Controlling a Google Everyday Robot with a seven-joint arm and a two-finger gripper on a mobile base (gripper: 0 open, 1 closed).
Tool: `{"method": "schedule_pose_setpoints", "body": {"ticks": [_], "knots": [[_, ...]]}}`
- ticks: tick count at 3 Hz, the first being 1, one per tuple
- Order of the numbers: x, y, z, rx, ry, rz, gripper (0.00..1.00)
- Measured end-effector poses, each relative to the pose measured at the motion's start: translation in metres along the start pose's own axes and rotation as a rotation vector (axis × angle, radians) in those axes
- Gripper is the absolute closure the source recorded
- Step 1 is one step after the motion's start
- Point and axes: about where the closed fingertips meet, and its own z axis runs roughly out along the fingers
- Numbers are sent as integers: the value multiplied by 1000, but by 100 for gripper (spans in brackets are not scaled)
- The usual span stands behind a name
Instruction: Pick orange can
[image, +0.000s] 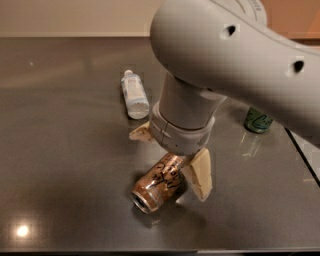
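The orange can (159, 183) lies on its side on the dark table (60, 150), its open silver rim facing front left. It is orange-copper with black scribbled lettering. My gripper (171, 152) hangs from the big grey arm directly over the can's far end. It is open: one cream finger (200, 174) is at the can's right side, the other (142, 133) is behind it to the left. The can's far end is hidden under the wrist.
A clear plastic water bottle (134, 94) lies on its side behind the gripper to the left. A green can (257, 120) stands at the right, partly hidden by the arm. The table's right edge (305, 157) runs close to it.
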Motion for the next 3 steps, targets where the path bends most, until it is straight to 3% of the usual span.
{"method": "schedule_pose_setpoints", "body": {"ticks": [2,3], "knots": [[-4,15,24,-51,64,-75,2],[5,18,31,-72,101,-89,23]]}}
